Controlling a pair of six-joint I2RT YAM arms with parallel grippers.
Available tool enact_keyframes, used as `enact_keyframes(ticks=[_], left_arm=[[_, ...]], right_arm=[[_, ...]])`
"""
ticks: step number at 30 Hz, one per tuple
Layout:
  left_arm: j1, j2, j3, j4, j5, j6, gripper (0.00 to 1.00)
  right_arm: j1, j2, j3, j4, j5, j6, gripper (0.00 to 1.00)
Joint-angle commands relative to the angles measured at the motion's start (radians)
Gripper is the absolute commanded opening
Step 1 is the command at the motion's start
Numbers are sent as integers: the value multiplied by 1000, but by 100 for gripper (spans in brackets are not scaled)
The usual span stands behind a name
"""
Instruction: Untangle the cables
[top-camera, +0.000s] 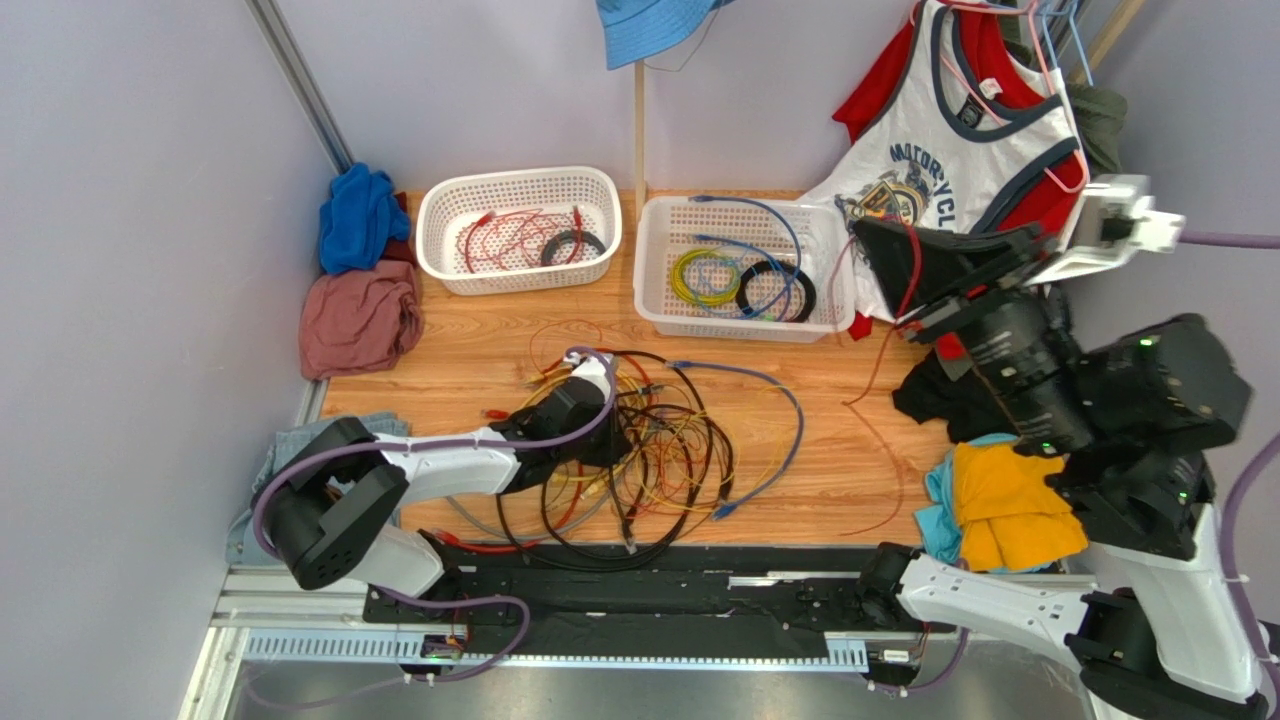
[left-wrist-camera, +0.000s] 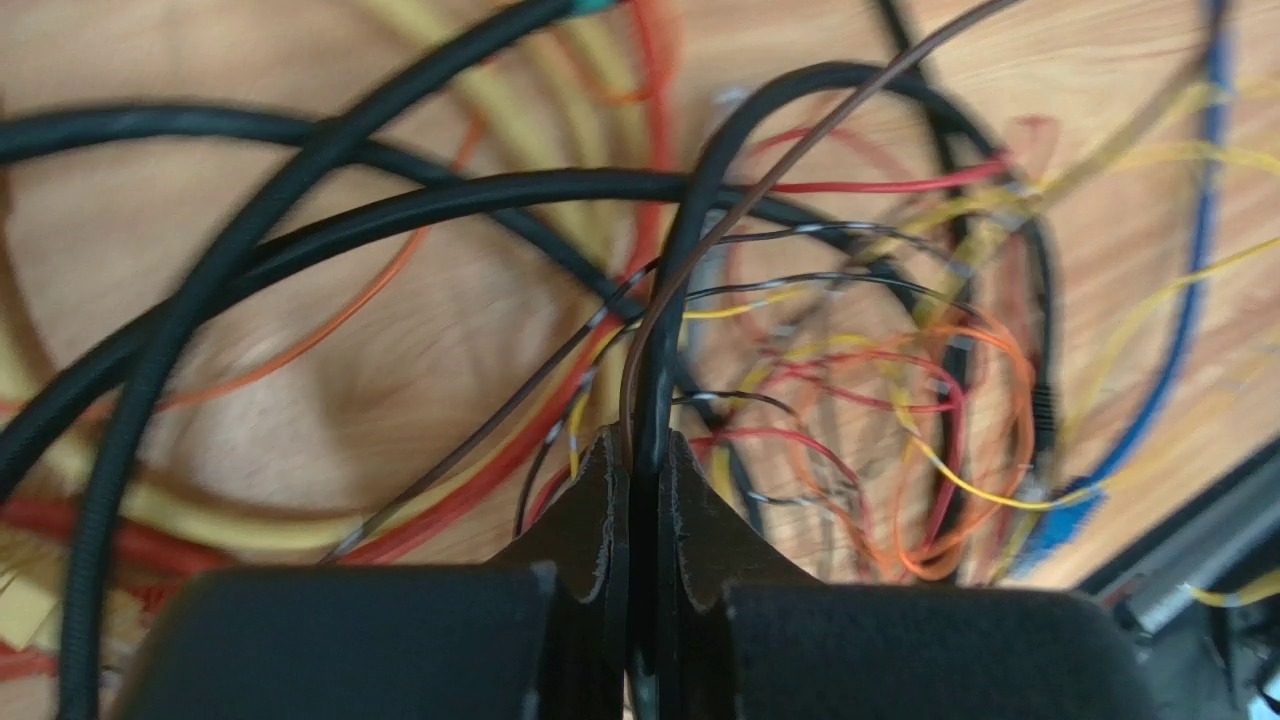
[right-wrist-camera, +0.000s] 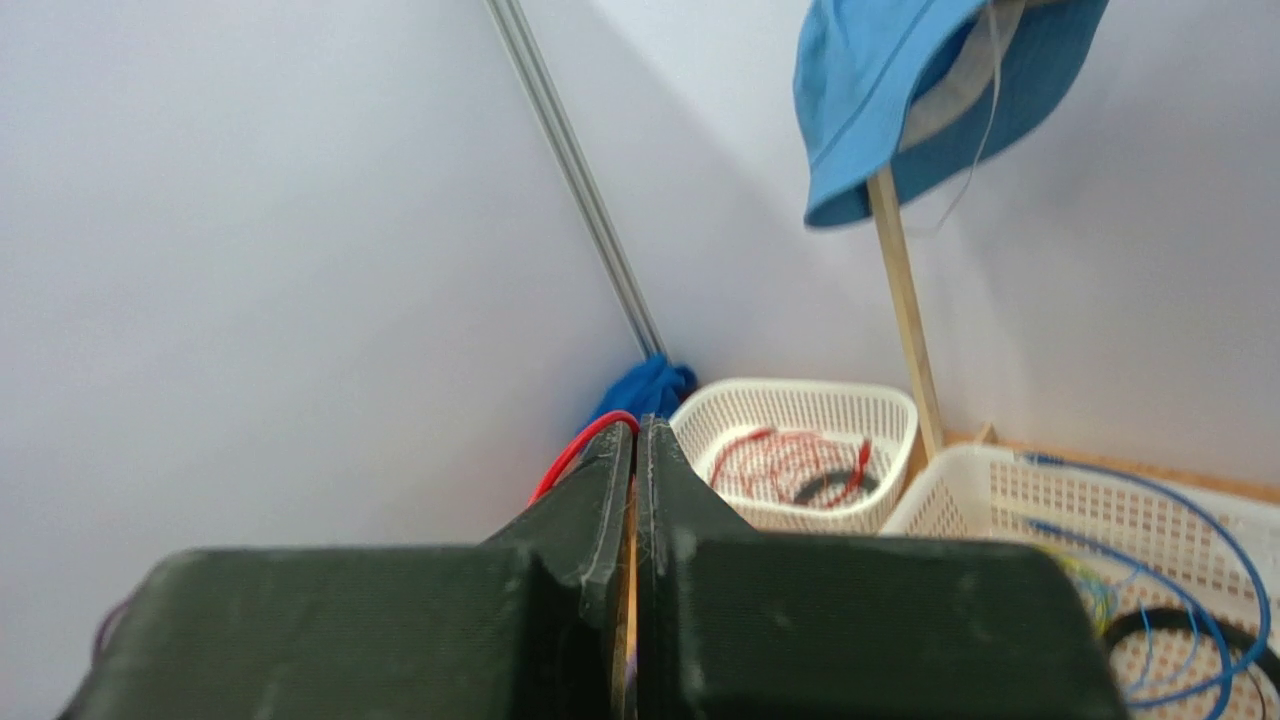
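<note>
I'm at the pulling-apart step. My left gripper (left-wrist-camera: 643, 450) sits low in the cables (top-camera: 661, 450), arm stretched out flat over the table. Its jaws pinch a black cable (left-wrist-camera: 684, 240) that runs straight ahead from the fingertips, with the tangle spread on both sides. Next I'd judge a slow lift, watching for snags. My right gripper (right-wrist-camera: 636, 435) is held high above, jaws pressed together, with a red cable (right-wrist-camera: 576, 446) arcing from the tip, apparently pinched.
</note>
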Motion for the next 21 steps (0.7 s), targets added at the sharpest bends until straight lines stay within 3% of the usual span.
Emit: enact_keyframes(ticks=[1,3,4,5,6,9,17,21], left_arm=[[6,-3,-17,-51,-30,-38,0],[6,-63,-11,-62,-30,5,0],[4,-92,-10,-65,-25,22,7],[6,-168,-5,-76,-28,40,20],[4,-212,-2,-94,-39,68,46],[4,-399,10,-117,-54,132,97],[4,-781,33,-124,-39,210,97],[4,-885,-26,35,4,260,97]], right_arm=[[0,29,83,38,29,-53,0],[0,34,54,32,34,-50,0],[2,32,36,35,40,-47,0],[0,32,4,40,47,-46,0],[2,31,-15,45,51,-43,0],[0,38,-69,52,55,-32,0],[-1,92,-153,65,41,0,0],[-1,123,-170,69,20,20,0]])
